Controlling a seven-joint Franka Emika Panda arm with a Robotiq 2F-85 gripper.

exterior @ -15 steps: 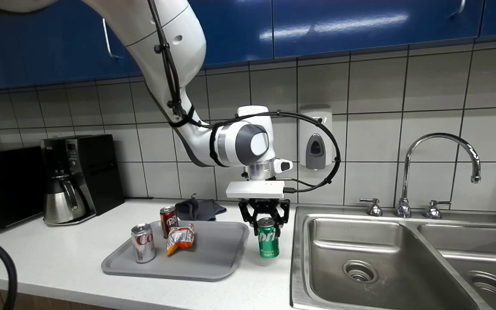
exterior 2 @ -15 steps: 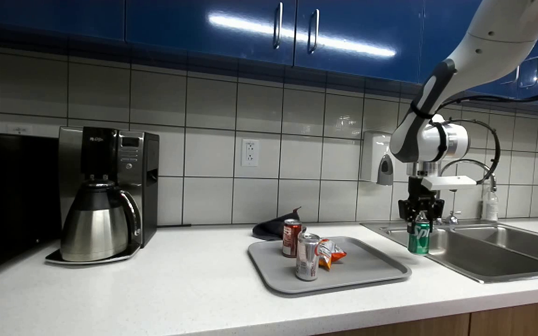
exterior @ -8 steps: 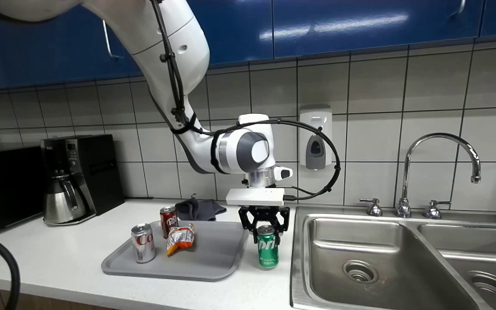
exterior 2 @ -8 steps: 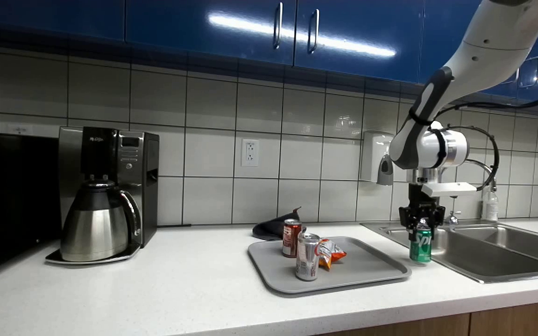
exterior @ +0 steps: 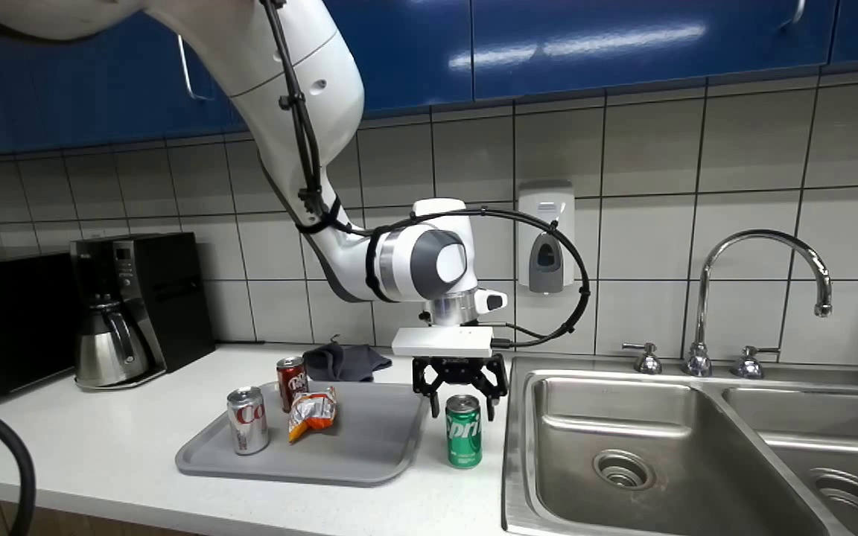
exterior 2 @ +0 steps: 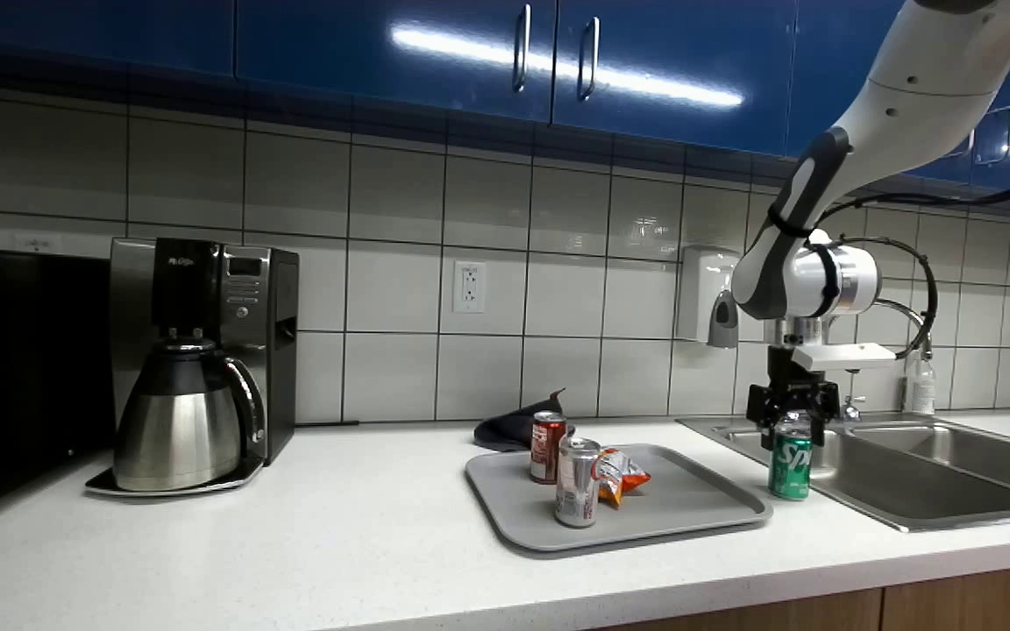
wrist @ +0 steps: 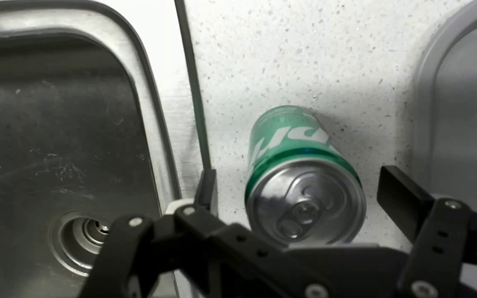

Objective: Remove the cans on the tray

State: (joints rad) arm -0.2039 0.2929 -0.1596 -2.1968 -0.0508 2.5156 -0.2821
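A green can (exterior: 464,439) stands upright on the counter between the tray and the sink. My gripper (exterior: 463,415) is open around its top, and in the wrist view a gap shows between the can's silver lid (wrist: 304,198) and each of the fingers (wrist: 404,196). On the grey tray (exterior: 373,439), a silver can (exterior: 248,420) stands near the left edge in an exterior view. Behind it, a dark red can (exterior: 292,381) is also upright on the tray; both show in both exterior views.
An orange and silver snack bag (exterior: 315,412) lies on the tray beside the cans. A dark cloth (exterior: 347,362) sits behind the tray. The steel sink (exterior: 516,454) with its tall faucet (exterior: 703,298) borders the green can's spot. A coffee maker (exterior 2: 189,403) stands farther along the counter.
The arm has come down with the green can until it rests on the counter. The fingers have since spread apart and let go of it.
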